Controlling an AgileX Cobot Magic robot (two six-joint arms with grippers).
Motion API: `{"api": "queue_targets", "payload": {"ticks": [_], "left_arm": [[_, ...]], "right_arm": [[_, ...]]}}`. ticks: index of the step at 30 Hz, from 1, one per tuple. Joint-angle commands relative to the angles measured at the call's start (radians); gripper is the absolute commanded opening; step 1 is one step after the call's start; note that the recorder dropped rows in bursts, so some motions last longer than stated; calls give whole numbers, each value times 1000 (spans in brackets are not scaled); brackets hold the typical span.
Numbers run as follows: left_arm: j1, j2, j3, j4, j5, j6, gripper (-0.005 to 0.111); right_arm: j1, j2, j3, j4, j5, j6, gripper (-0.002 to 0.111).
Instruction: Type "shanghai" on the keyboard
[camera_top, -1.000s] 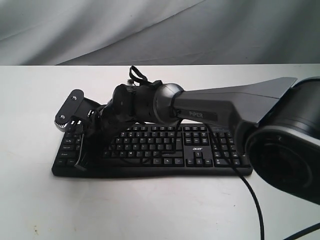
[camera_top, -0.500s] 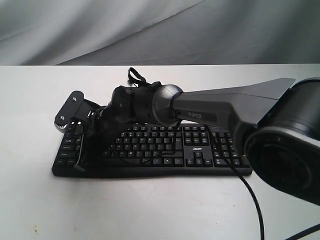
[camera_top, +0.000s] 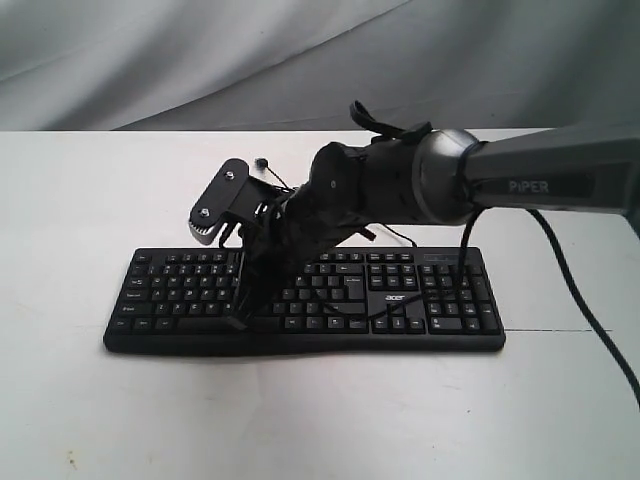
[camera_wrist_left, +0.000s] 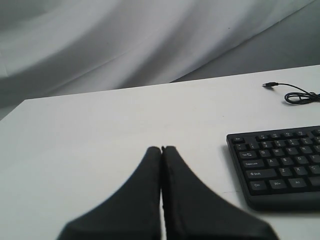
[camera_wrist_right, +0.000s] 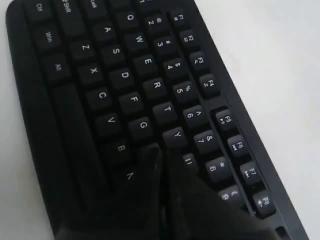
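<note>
Keyboard (camera_top: 450, 300) under right gripper (camera_wrist_right: 161, 151), jaws pressed together, holding nothing, tip near G (camera_wrist_right: 141, 126) and Y (camera_wrist_right: 175, 135); could press a neighbour key if lowered off-centre.

Soft, even light; pictures slightly washed and grainy.
The white table (camera_top: 90, 410) is bright, near overexposed, with only a thin soft shadow along the keyboard (camera_top: 170, 290) front edge. The grey backdrop (camera_top: 200, 60) shades gently in its folds. In the wrist views the left gripper (camera_wrist_left: 161, 150) and right gripper (camera_wrist_right: 162, 152) are blurred dark masses; key legends nearest the right one smear.
</note>
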Motion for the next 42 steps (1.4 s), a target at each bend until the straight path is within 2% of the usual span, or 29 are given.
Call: {"api": "queue_targets", "payload": {"ticks": [1, 8, 42], "left_arm": [[-7, -4, 5, -2, -10, -4, 0], [-7, -4, 5, -2, -10, -4, 0], [-7, -4, 5, -2, -10, -4, 0]], "right_arm": [[0, 9, 11, -5, -44, -6, 0], [24, 55, 11, -7, -114, -6, 0], [34, 81, 7, -9, -137, -7, 0]]}}
